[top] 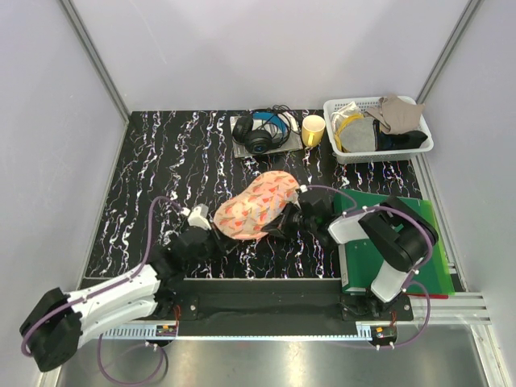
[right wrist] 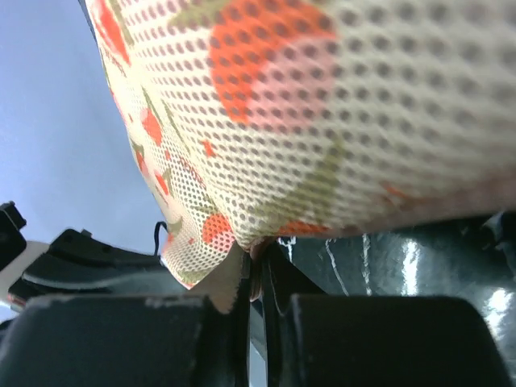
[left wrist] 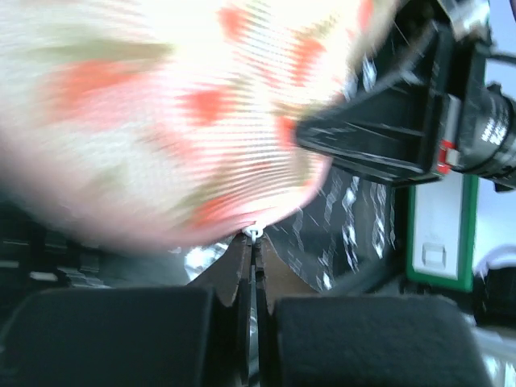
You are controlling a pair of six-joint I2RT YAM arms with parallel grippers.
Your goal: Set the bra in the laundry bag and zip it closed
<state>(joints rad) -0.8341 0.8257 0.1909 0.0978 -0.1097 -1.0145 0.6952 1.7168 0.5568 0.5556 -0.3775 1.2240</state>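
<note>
The left gripper (left wrist: pixel 251 256) has its jaws pinched together on a small white tab (left wrist: pixel 252 234), likely the zip pull, at the pink edge of the peach-pink printed mesh laundry bag (top: pixel 254 205), which lies mid-way across the black white-veined surface (top: pixel 161 161). The red bra is nowhere visible and is presumably inside. The right gripper (right wrist: pixel 255 270) has its jaws clamped on the bag's rim. To zip well, draw the tab slowly along the seam while the right side holds the fabric taut.
</note>
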